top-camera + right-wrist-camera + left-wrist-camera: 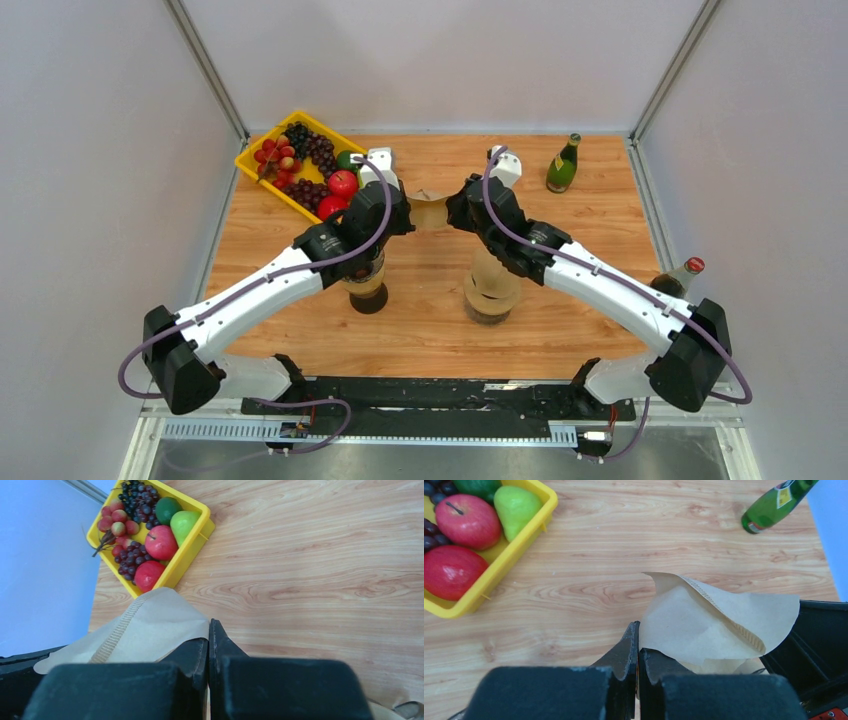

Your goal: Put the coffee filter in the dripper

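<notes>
Brown paper, the coffee filter [430, 212] hangs in the air over the middle of the desk [430, 330], spanning the gap between the two hands. In the overhead view its long axis runs from 9 to 3 o'clock. The left hand [407, 216] is pinched tight on the filter's 9 o'clock edge, and the right hand [458, 212] is clamped on the 3 o'clock edge in the same way.

From the left wrist, the crimped seam [729, 620] slants across the paper toward 4 o'clock, and one layer curls up off the other.

Toward 6 o'clock of the filter stand a tan cone-shaped vessel [490, 290] under the right arm and a dark vessel [367, 290] under the left arm. Both are too hidden to name.

A yellow tray [262, 160] of fruit sits at 11 o'clock and a green bottle [562, 165] at 1 o'clock.
</notes>
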